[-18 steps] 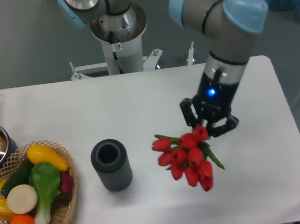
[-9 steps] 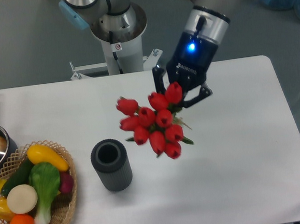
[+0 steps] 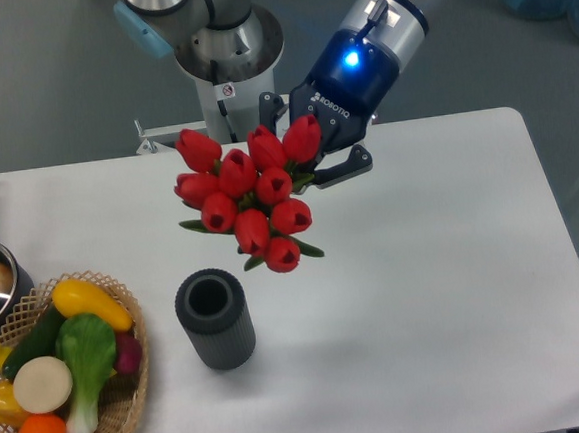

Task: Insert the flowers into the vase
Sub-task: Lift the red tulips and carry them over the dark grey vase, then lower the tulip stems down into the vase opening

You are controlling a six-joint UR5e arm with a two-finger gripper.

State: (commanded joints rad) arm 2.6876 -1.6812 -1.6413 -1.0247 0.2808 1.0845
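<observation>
The gripper (image 3: 309,140), clamped on the flowers (image 3: 249,201), now hangs over the table's (image 3: 456,294) far edge, up and to the left of where it stood a second ago near the table's middle right. The red tulip buds, then low beside the vase (image 3: 214,318) on its right and half a second ago higher and closer in, are now lifted above and just behind the vase's mouth, well clear of it. The bunch is also turned, its blooms facing more toward the camera and to the left.
</observation>
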